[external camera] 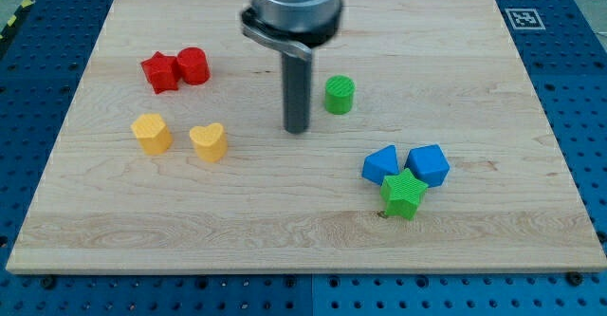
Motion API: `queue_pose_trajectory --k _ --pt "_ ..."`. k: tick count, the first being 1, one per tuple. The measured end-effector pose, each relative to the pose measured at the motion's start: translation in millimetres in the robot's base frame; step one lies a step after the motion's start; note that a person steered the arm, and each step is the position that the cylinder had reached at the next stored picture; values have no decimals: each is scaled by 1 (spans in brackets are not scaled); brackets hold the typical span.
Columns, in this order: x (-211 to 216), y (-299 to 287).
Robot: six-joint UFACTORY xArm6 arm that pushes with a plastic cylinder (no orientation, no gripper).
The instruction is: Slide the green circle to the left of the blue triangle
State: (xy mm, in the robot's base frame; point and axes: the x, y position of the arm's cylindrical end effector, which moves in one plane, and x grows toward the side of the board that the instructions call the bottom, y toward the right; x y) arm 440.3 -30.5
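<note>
On the wooden board (285,231), two red blocks sat touching at the view's upper left: a red star (159,72) and, just to its right, a red cylinder (193,65). Below them lay a yellow hexagon and, near it, a yellow heart (208,141).

Near the centre, my tip (298,129) rested on the board, the dark rod carrying no claw at all, so there was nothing to stand apart or together. The tip stood just left of the green circle (340,95) and slightly below it, with a sliver of bare wood between them.

The green circle sat alone, above and to the left of a tight cluster at the view's lower right: the blue triangle (381,165), a second blue block (429,165) of angular shape, and a green star (403,194) touching both from below.

The risk appeared to lie in the approach. A push from the tip's present side would likely send the circle rightward, away from the open spot left of the triangle. A push from above, if off-centre, could let the round block roll off the rod or knock into the triangle and scatter the cluster.
</note>
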Motion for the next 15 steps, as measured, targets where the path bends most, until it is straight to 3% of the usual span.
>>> queue_pose_trajectory --k 1,2,5,10,15 --pt "-66 -9" --pt "-85 36" --pt "-55 77" --pt "23 70" --pt "38 75"
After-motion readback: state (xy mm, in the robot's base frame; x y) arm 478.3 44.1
